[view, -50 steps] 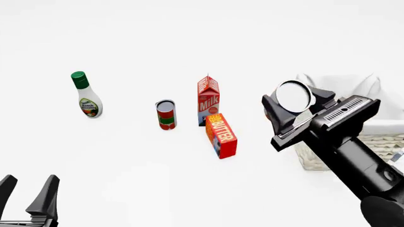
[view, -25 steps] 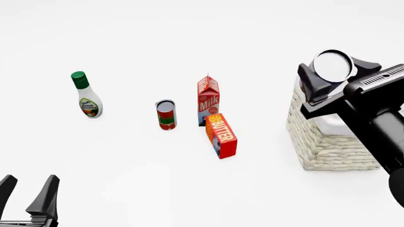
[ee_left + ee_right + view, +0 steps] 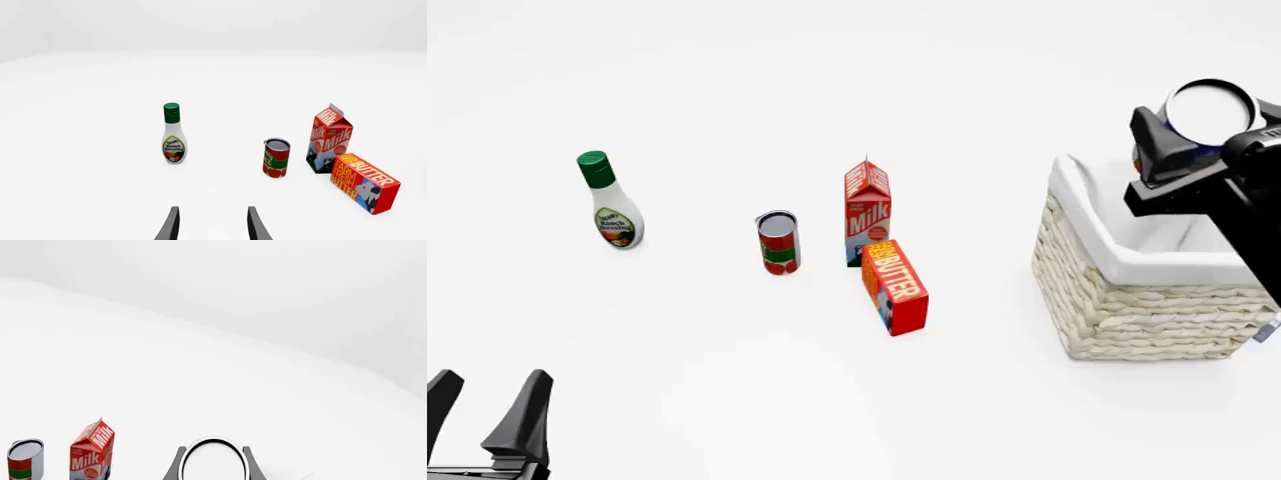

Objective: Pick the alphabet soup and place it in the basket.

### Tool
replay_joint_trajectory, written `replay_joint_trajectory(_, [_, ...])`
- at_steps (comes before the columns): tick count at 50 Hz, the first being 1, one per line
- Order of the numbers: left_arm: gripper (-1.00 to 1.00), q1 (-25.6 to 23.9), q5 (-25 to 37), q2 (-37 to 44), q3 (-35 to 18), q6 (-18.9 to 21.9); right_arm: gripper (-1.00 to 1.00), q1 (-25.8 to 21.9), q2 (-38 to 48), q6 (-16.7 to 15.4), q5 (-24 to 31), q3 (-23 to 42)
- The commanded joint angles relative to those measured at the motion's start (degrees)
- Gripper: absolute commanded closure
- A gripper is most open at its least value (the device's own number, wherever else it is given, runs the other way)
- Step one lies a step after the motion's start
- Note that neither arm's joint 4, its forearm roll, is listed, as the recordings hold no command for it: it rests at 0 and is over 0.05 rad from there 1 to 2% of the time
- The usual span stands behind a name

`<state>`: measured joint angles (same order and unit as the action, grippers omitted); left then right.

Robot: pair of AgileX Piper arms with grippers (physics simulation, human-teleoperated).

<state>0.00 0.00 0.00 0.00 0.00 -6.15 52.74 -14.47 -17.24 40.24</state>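
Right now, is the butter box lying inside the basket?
No, the butter box lies on the table beside the milk carton, left of the basket.

Both arms are matte black. The left gripper [image 3: 483,410] ends in tapered, blade-like jaws. The right gripper [image 3: 1208,125] has a blocky, angular body.
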Motion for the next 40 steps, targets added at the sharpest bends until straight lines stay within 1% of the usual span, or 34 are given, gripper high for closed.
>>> replay_joint_trajectory(1, [-1.0, 0.0, 0.0, 0.0, 0.0, 0.0, 1.0, 3.8, -0.6, 1.5, 1.3, 1.0])
replay_joint_trajectory(6, [-1.0, 0.0, 0.0, 0.0, 0.0, 0.0, 1.0, 4.9, -0.6, 1.8, 1.9, 1.1])
replay_joint_trajectory(12, [-1.0, 0.0, 0.0, 0.0, 0.0, 0.0, 1.0, 5.7, -0.4, 1.3, 2.5, 1.6])
replay_joint_trajectory(23, [-1.0, 0.0, 0.0, 0.0, 0.0, 0.0, 1.0, 7.4, 0.4, -1.0, 3.9, 1.4])
replay_joint_trajectory(32, [-1.0, 0.0, 0.0, 0.0, 0.0, 0.0, 1.0, 8.9, 1.5, -2.0, 4.7, 2.2])
replay_joint_trajectory(40, [-1.0, 0.0, 0.0, 0.0, 0.0, 0.0, 1.0, 11.1, 2.3, -2.5, 5.1, 2.6])
